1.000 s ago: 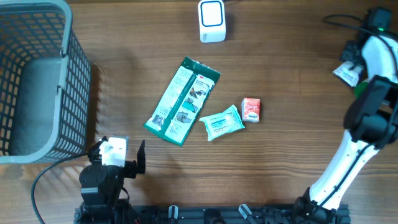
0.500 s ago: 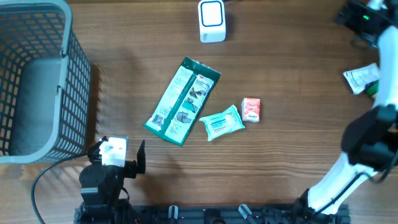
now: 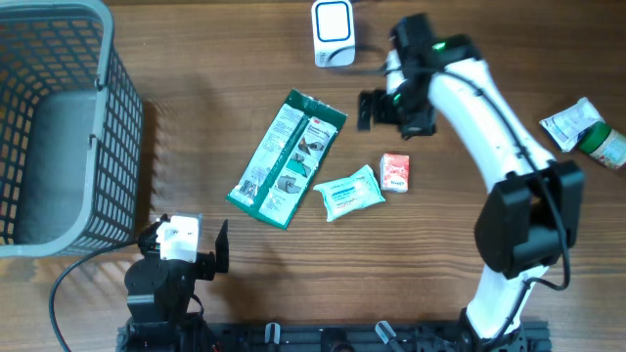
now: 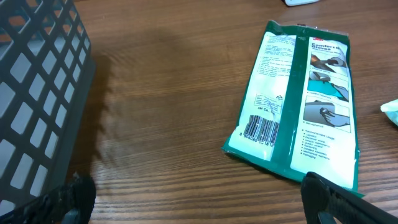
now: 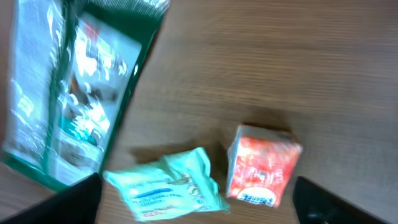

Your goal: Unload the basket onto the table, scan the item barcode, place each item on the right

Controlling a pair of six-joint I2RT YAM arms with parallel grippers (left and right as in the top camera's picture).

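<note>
**Finding 1, items.** 3 items lie together mid-table (image 3: 196, 98): a green package (image 3: 287, 159), a mint packet (image 3: 349, 192) just beside its lower corner, and a red box (image 3: 395, 172) just beside the packet. Which one is to be scanned is not settled. The scanner (image 3: 334, 32) stands at the far edge, well apart from all 3.

**Finding 2, grippers.** The right gripper (image 3: 380, 110) hovers over bare wood between scanner and red box. Its fingers (image 5: 78, 198) are spread wide with nothing between them. The left gripper (image 3: 186, 244) sits at the near edge beside the basket (image 3: 122, 147), fingers (image 4: 333, 198) likewise apart and empty.

**Assessment.** The step in hand looks like the reach for a pick. The right wrist view frames the red box and mint packet.

**Recommendations.**
1. For the box, descend squarely and close across its narrow sides, clear of the packet.
2. No code shows on the box, so expect to turn it before the scanner.
3. The green package shows its barcode (image 4: 262, 130) face up. It lies flat, so it would need an edge pinch that leaves the code uncovered.
</note>
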